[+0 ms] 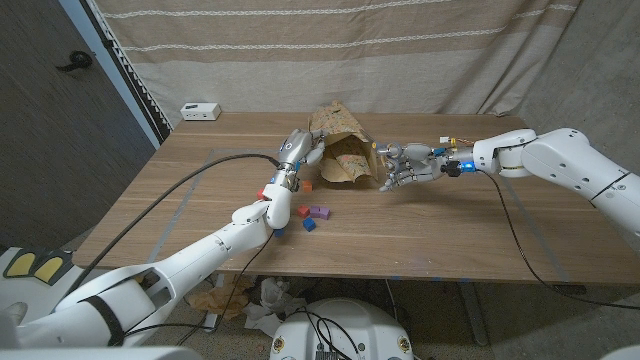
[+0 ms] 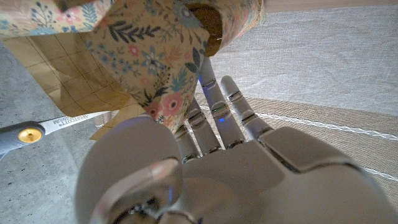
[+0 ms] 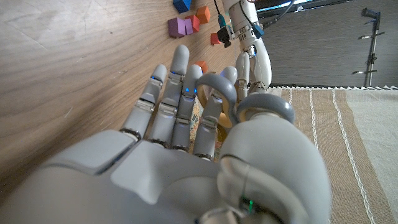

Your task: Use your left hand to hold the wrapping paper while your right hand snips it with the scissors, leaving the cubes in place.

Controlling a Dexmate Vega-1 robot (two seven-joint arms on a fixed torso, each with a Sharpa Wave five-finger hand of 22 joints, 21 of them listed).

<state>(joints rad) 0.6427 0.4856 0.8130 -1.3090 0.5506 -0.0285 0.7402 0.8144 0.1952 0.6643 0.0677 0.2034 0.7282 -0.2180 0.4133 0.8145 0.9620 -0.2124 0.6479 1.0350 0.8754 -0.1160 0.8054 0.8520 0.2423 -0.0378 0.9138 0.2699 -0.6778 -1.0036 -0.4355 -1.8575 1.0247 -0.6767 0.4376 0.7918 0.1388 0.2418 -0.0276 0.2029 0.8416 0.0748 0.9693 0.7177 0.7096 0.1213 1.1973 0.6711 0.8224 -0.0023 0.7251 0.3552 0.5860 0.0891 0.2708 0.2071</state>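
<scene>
Wrapping paper (image 1: 342,150) sits at the table's (image 1: 450,230) far middle, a crumpled kraft sheet with floral print, its long axis running roughly 11 to 5 o'clock, peak pointing to 12 at the curtain (image 1: 330,50). Left hand (image 1: 298,150) meets it from 9 o'clock; in the left wrist view the paper (image 2: 149,56) lies against the extended fingers (image 2: 214,115), thumb near its lower edge, so it holds the sheet. Right hand (image 1: 405,168) comes in at 3 o'clock, fingers curled through the grey scissors (image 3: 249,102) handle loops, clamped on them. Left wrist view shows the scissors blade (image 2: 59,124) and pivot, blade lying against the paper's brown edge; I cannot tell how far the blades are apart. Cubes (image 1: 310,212) lie at 6 o'clock of the paper, red, purple, blue, near the left forearm. Right wrist view shows the cubes (image 3: 186,18) too. White box (image 1: 200,111) at the table's 11 o'clock corner.
</scene>
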